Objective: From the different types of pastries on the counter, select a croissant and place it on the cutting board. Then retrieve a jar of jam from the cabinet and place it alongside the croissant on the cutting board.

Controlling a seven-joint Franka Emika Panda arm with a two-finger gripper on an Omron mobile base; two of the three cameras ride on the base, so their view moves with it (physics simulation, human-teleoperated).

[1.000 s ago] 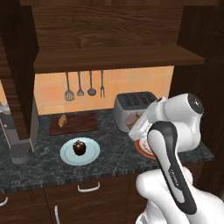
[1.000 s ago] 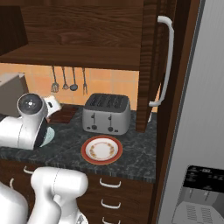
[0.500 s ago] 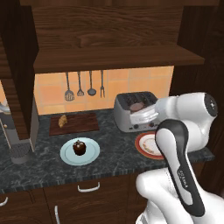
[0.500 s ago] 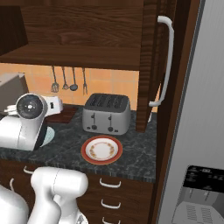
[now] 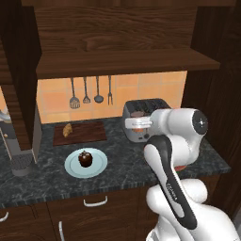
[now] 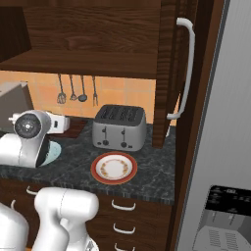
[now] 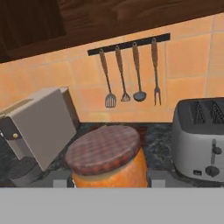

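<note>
One item down: croissant sits on the cutting board at the worktop's back edge. My gripper is clamped around the jar of jam, above the worktop. Next: carry it over to the board, set it beside the croissant. Fingertips cut off; board hidden behind the jar.

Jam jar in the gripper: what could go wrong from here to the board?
1. The jar of jam sits between the fingertips near its top; it may slip mid-swing.
2. The croissant occupies the cutting board's left end; setting down there could knock it.
3. The toaster stands close by the path.
</note>
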